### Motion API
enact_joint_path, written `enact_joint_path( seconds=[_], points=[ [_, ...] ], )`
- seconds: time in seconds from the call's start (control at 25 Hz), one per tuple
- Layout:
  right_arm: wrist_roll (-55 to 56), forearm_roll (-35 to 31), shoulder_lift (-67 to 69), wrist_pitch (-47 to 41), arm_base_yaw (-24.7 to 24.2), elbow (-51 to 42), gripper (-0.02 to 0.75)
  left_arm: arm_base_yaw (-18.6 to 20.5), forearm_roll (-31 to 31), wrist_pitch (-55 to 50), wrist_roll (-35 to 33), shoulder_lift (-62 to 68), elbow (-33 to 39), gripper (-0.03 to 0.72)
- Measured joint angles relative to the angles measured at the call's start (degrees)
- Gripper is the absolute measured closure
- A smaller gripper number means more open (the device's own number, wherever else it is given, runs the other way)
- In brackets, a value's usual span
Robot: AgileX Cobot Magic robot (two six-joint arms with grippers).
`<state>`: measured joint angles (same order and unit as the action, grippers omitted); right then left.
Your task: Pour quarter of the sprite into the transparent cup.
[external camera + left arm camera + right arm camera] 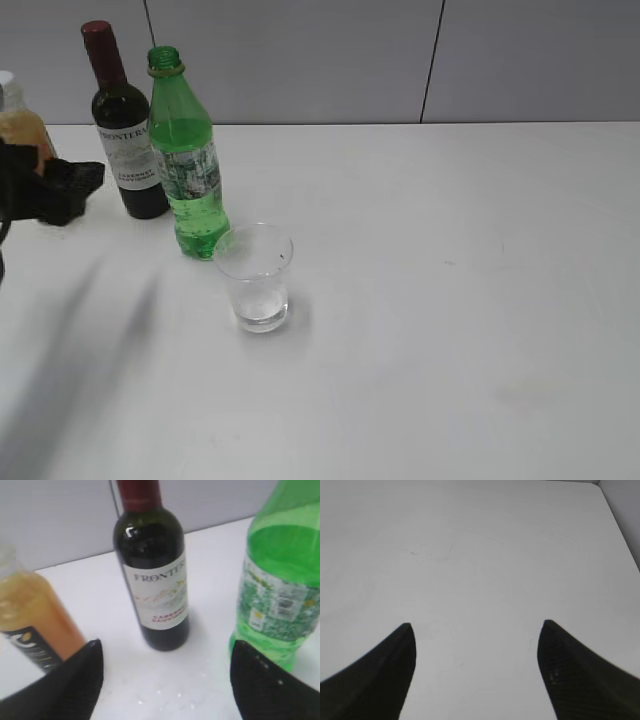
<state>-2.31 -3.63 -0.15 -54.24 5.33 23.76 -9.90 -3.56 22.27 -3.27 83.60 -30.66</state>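
Observation:
The sprite (188, 160), a tall green bottle with no cap, stands upright on the white table; it also shows at the right of the left wrist view (280, 590). The transparent cup (256, 277) stands upright just in front and to the right of it, with a little clear liquid at the bottom. My left gripper (62, 190) is open and empty at the far left, to the left of the wine bottle; in its wrist view (165, 650) the jaws are wide apart. My right gripper (476, 627) is open over bare table and is out of the exterior view.
A dark wine bottle (125, 130) with a white label stands left of the sprite, and shows centrally in the left wrist view (152, 570). An orange juice bottle (20, 120) stands at the far left edge, behind my left gripper. A grey wall runs behind the table.

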Motion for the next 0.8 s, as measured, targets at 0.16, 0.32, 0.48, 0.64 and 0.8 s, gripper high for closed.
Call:
enact_joint_path(
  seconds=[0.16,0.32,0.48,0.64,0.8],
  points=[
    [0.00,0.00,0.00,0.00,0.00,0.00,0.153,2.28,-1.83,-25.26,0.00,-6.21,-10.34,0.092],
    [0.00,0.00,0.00,0.00,0.00,0.00,0.153,2.95,-2.06,-49.65,0.00,-8.50,-22.44,0.096],
    [0.00,0.00,0.00,0.00,0.00,0.00,0.153,2.95,-0.45,-69.71,0.00,-8.61,-32.95,0.098],
    [0.00,0.00,0.00,0.00,0.00,0.00,0.153,2.95,2.31,-82.02,-0.05,-10.39,-36.58,0.098],
    [0.00,0.00,0.00,0.00,0.00,0.00,0.153,2.95,4.14,-90.62,-0.05,-12.92,-36.49,0.098]
  ],
)
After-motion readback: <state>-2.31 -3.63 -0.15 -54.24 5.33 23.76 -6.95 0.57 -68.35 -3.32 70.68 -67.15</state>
